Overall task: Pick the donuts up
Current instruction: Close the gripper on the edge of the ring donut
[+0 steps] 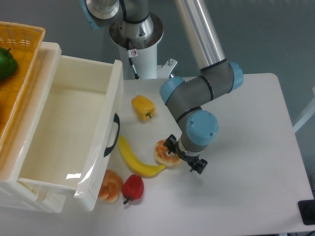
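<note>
The donut (163, 153) is a small pale cream ring with orange-brown patches. It lies on the white table (246, 147) just behind the banana's tip. My gripper (184, 155) points down over the donut's right edge, and the wrist hides that side of it. Two black fingers (171, 143) show spread apart on either side of the wrist, one by the donut's upper right rim and the other to the lower right. The jaws look open and nothing is held.
A yellow banana (135, 158) touches the donut's front edge. A yellow bell pepper (143, 107) lies behind, with a red pepper (133, 188) and a bread roll (110, 186) in front. An open white drawer (74, 132) stands at left under a wicker basket (24, 44) holding a green pepper (6, 64).
</note>
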Robot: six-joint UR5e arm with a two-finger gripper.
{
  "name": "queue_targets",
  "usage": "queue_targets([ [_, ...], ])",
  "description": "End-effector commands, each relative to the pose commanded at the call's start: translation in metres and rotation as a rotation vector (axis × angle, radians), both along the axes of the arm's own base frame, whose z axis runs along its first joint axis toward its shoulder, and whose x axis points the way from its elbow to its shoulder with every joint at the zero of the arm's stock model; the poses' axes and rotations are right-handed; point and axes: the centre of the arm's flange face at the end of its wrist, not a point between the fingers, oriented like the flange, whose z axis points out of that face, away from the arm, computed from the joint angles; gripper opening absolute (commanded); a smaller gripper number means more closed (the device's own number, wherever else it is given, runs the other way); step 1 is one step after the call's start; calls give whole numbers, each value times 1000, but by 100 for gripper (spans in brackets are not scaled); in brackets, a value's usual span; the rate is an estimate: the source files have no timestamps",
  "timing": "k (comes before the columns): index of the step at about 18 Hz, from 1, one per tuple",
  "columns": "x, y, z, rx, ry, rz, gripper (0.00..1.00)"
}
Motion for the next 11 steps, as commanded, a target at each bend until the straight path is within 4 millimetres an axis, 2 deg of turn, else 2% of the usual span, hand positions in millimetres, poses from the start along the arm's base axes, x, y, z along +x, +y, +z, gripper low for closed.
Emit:
queue_targets([
  [11,6,-4,-6,-11,-13,-3,100],
])
